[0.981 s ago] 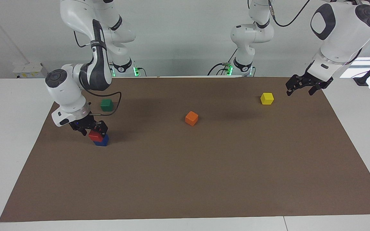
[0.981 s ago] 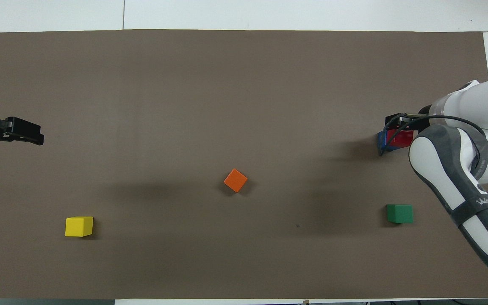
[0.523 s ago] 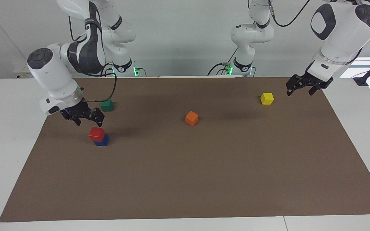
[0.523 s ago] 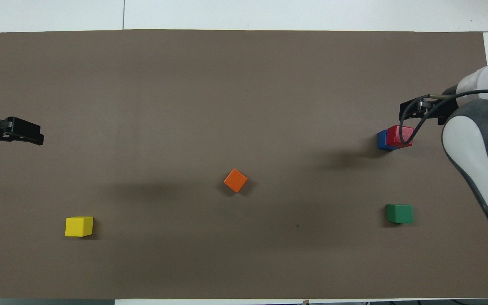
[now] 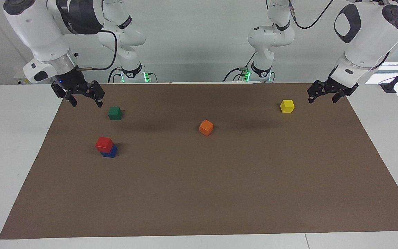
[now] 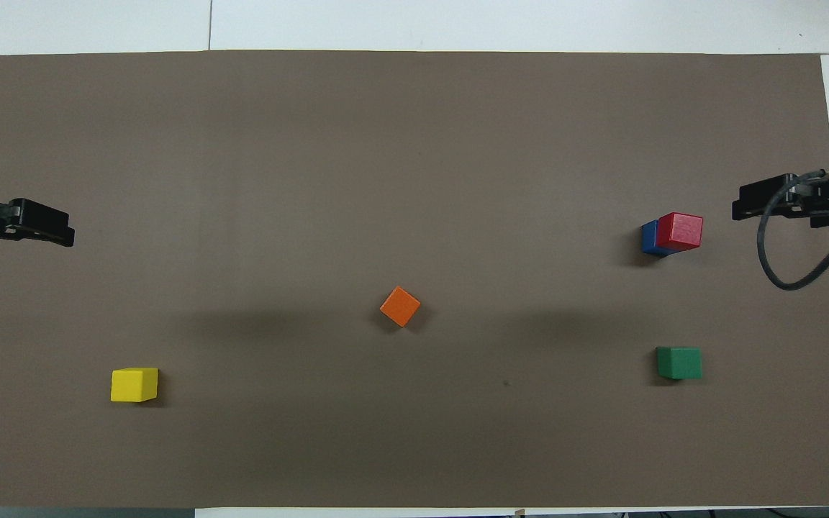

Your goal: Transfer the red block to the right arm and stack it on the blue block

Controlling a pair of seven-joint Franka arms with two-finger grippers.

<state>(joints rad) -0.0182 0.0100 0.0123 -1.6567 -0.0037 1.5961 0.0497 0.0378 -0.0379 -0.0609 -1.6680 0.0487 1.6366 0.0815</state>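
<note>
The red block [image 5: 103, 144] [image 6: 680, 231] sits on top of the blue block [image 5: 110, 152] [image 6: 648, 238], a little askew, toward the right arm's end of the brown mat. My right gripper [image 5: 84, 99] [image 6: 742, 204] hangs open and empty, raised over the mat's edge, well clear of the stack. My left gripper [image 5: 321, 98] [image 6: 62, 232] waits open and empty above the mat's other end, beside the yellow cube.
A green cube [image 5: 114, 113] [image 6: 678, 362] lies nearer to the robots than the stack. An orange cube [image 5: 206, 127] [image 6: 400, 306] sits mid-mat. A yellow cube [image 5: 287, 105] [image 6: 134, 384] rests toward the left arm's end. The brown mat [image 5: 219, 193] covers the white table.
My right gripper let go of the red block, leaving it on the blue block, then rose and drew aside toward the mat's edge. The left arm has not moved.
</note>
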